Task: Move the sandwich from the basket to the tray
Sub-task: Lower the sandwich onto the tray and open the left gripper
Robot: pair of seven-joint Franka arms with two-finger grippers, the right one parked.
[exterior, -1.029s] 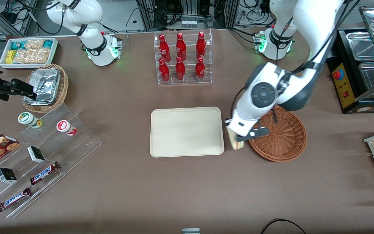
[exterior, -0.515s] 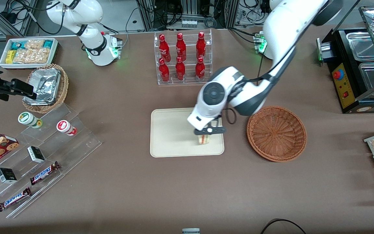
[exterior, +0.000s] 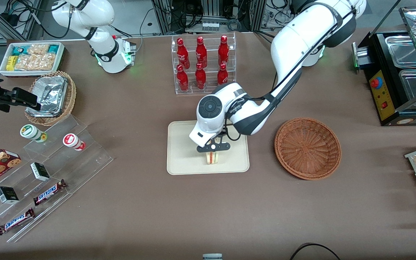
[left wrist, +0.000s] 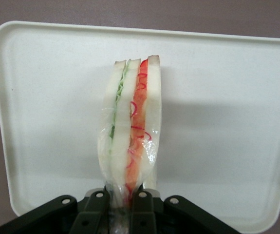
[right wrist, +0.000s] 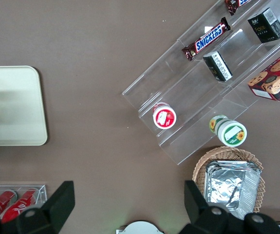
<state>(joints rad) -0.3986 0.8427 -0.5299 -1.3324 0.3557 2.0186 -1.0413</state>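
My left gripper (exterior: pixel 213 147) hangs over the cream-beige tray (exterior: pixel 182 159), shut on the sandwich (exterior: pixel 213 157). In the left wrist view the sandwich (left wrist: pixel 131 131) is a plastic-wrapped wedge of pale bread with green and red filling, pinched at its narrow end between the two black fingers (left wrist: pixel 95 207) of the gripper (left wrist: pixel 119 202), with the tray (left wrist: pixel 227 97) beneath it. I cannot tell whether the sandwich touches the tray. The reddish-brown wicker basket (exterior: pixel 307 148) stands beside the tray, toward the working arm's end, with nothing in it.
A clear rack of red bottles (exterior: pixel 202 65) stands farther from the front camera than the tray. Toward the parked arm's end are a tan basket with foil (exterior: pixel 51 96), a white box of snacks (exterior: pixel 31 57) and clear steps with candy bars (exterior: pixel 49 191). A black food warmer (exterior: pixel 403 76) sits near the working arm.
The gripper carried the sandwich from beside the basket over the tray's edge and on toward the tray's middle. The basket is now uncovered and nothing lies in it.
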